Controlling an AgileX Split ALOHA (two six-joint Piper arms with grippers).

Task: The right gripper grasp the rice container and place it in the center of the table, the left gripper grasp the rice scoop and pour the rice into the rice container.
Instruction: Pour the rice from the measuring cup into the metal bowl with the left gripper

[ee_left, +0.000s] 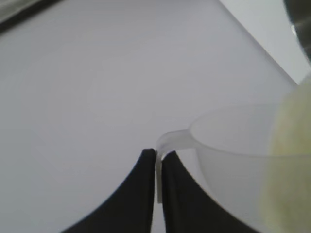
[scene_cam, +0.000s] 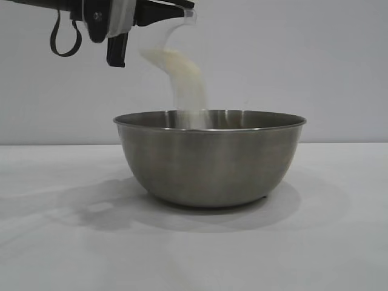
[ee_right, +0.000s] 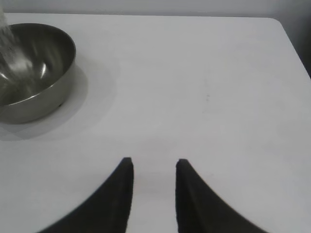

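Observation:
The rice container (scene_cam: 209, 159), a wide steel bowl, stands on the white table (scene_cam: 54, 242); it also shows in the right wrist view (ee_right: 34, 73). My left gripper (scene_cam: 173, 13) is at the top of the exterior view, above the bowl's left side, shut on the handle of the clear rice scoop (ee_left: 233, 145), which is tipped over. Rice (scene_cam: 185, 79) streams from the scoop into the bowl; rice also shows at the scoop's mouth in the left wrist view (ee_left: 289, 160). My right gripper (ee_right: 154, 162) is open and empty over bare table, well away from the bowl.
The table's far edge and rounded corner (ee_right: 274, 22) show in the right wrist view. A black cable loop (scene_cam: 63, 36) hangs under the left arm.

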